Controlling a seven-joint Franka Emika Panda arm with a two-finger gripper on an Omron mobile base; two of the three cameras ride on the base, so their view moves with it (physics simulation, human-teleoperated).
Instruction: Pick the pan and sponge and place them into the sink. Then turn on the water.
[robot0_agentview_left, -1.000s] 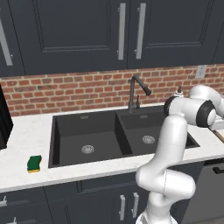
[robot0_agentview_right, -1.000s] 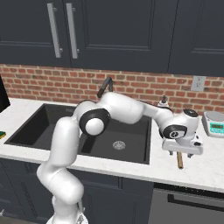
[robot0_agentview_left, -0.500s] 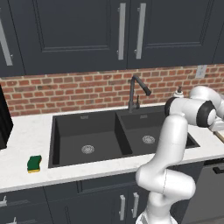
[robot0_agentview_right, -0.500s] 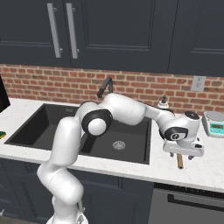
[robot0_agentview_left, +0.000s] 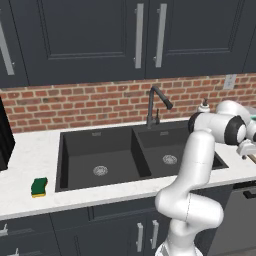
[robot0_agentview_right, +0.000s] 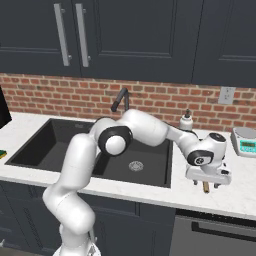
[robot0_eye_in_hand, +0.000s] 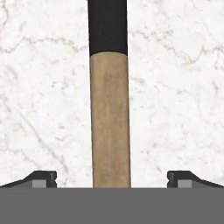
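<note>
Gripper (robot0_eye_in_hand: 111, 177) hangs over the white marble counter (robot0_eye_in_hand: 175, 87) to the right of the sink (robot0_agentview_right: 60, 150), jaws spread wide, one tip on either side of the pan handle (robot0_eye_in_hand: 110, 122) and clear of it. The tan wooden handle runs from 6 o'clock toward 12 in the hand view, meeting a black neck at the top. Pan body cannot be seen. Sponge (robot0_agentview_left: 39, 187) lies on the counter at the sink's left edge. Faucet (robot0_agentview_left: 156, 102) stands behind the basin divider.
</note>
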